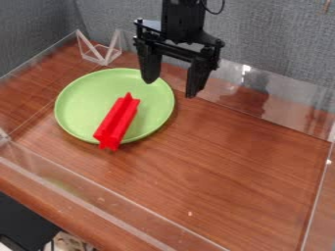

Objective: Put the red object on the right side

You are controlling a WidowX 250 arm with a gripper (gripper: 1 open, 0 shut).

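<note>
The red object (118, 121), a long narrow bright red bar with a ridged top, lies on the round lime-green plate (85, 96), running diagonally from the plate's middle to its near rim. My black gripper (174, 76) hangs pointing down above the plate's far right edge, up and to the right of the bar. Its two fingers stand wide apart with nothing between them, so it is open.
The plate sits on a dark wooden tabletop (222, 167) enclosed by low clear plastic walls (157, 230). A small clear plastic frame (98, 44) stands at the back left, behind the plate. Bare wood lies to the right of the plate.
</note>
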